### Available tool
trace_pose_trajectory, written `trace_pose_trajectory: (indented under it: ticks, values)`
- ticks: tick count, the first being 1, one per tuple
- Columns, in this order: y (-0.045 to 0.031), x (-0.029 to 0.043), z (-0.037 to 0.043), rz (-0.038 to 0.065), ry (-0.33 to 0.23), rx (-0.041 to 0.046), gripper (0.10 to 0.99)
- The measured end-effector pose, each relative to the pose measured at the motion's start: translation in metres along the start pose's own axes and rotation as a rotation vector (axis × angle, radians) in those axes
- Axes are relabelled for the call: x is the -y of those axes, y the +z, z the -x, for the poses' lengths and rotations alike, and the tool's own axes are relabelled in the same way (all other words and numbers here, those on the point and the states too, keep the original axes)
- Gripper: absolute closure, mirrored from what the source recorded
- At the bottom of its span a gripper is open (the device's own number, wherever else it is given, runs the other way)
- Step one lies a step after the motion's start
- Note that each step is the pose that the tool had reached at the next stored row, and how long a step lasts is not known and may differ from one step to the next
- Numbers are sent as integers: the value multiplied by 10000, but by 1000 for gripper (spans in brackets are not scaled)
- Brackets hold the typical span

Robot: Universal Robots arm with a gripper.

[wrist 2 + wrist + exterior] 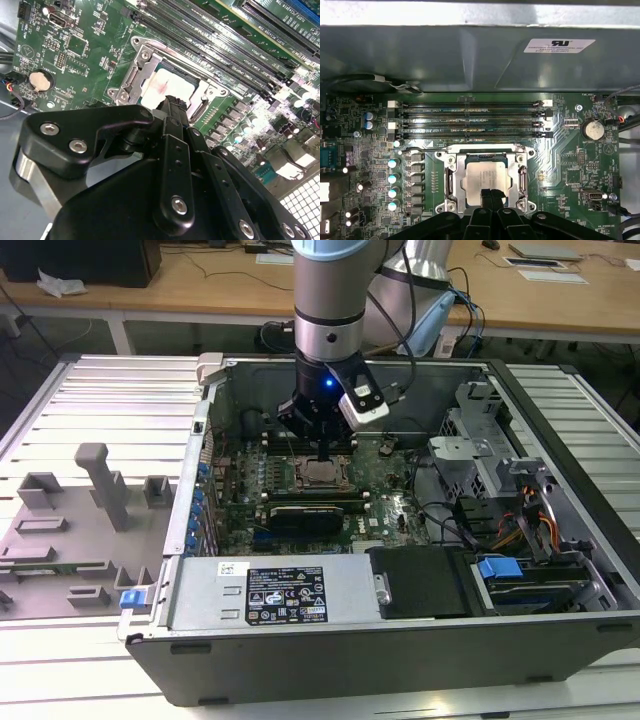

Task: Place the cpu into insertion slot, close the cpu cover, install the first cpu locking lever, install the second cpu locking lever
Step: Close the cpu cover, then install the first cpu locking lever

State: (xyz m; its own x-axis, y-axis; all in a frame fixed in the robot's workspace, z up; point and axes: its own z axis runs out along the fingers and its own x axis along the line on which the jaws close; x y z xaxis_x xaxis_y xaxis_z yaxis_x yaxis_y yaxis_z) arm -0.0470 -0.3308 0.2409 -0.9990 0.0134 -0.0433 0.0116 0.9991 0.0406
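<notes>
Pincer (490, 193) is down inside the case (400, 665) — fingertips pinched together, nothing between them, tips right at the edge of the cpu (484, 175). The cpu lies flat in the slot (485, 157) mid-board — cover (451, 181) framing it.

bright even room light; glare washes the cpu (166, 86) pale in the second wrist view.
</notes>
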Motion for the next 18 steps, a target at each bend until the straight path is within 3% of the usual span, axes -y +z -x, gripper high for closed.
trace_pose_trajectory:
  ticks: [12,18]
  values:
    - [0,0,-8,-3,3,1,980]
    - [-7,-7,-166,-4,0,12,980]
